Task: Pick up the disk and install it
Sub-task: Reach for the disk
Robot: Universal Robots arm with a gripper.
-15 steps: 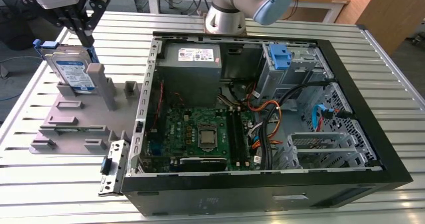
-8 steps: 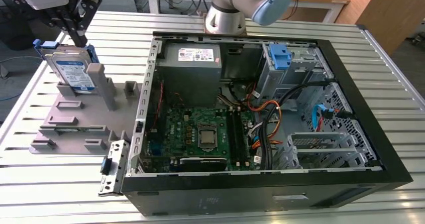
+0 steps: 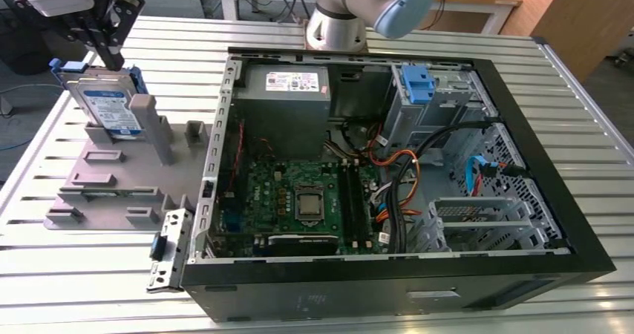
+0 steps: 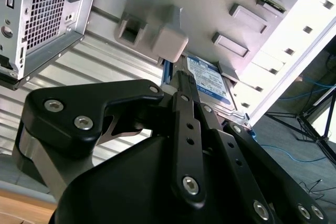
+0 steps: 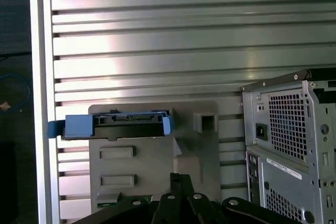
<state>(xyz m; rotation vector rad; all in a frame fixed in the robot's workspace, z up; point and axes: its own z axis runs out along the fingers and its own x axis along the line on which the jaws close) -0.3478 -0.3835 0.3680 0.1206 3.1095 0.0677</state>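
Slatted aluminium table (image 3: 89,274) carries an open computer case (image 3: 396,293) and a grey holder (image 3: 114,174). The jaws look closed on nothing (their tips meet in the first wrist view). The gripper (image 3: 112,61) hangs in the upper left of the exterior view, just above the disk (image 3: 107,102). The disk stands on edge in the holder, blue rails at its sides, outside the case.

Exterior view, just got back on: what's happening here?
The arm's gripper is at the top edge of the disk, which stands tilted in the grey holder beside the open case, on the exterior view's left. Whether it has hold of the disk cannot be told. The disk is not in the case yet.
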